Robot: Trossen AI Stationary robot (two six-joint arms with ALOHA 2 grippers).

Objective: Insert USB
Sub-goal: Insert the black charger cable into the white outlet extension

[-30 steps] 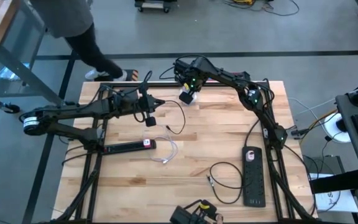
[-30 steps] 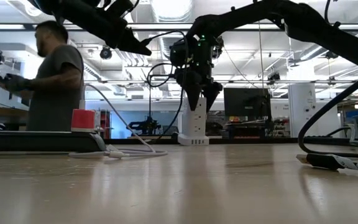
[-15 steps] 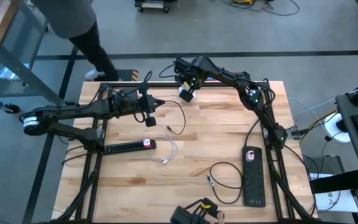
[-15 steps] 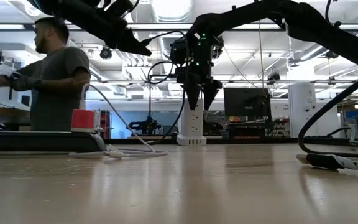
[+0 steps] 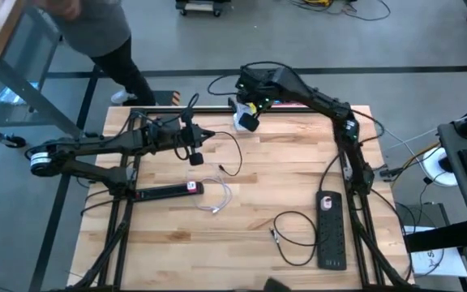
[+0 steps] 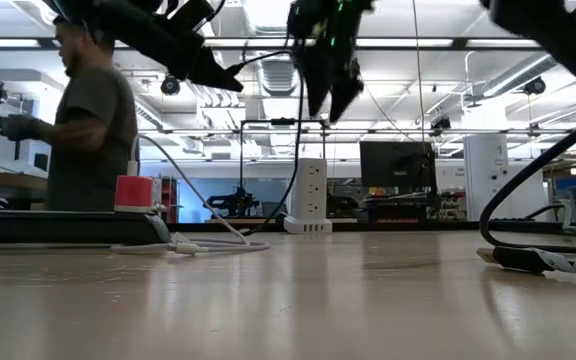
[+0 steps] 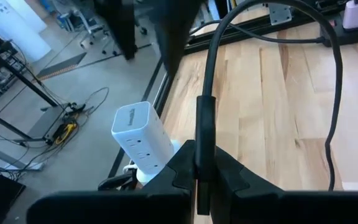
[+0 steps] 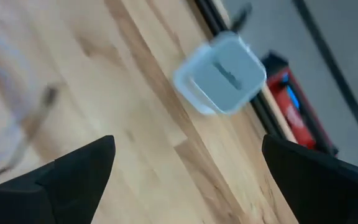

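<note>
USB plug held over table, tower hub not yet reached

Black cable plug [image 7: 202, 134] is clamped in the left gripper [image 5: 194, 154], with its long axis running along the fingers toward the white tower hub [image 7: 143, 140] at the table's far edge. A missed port is likely if the plug is tilted. The right gripper [image 6: 326, 92] is spread wide, empty, above the hub.

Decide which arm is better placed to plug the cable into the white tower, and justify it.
The left. Its gripper is shut on a black cable with the white tower just ahead; the right gripper hangs open and empty above the tower.
</note>
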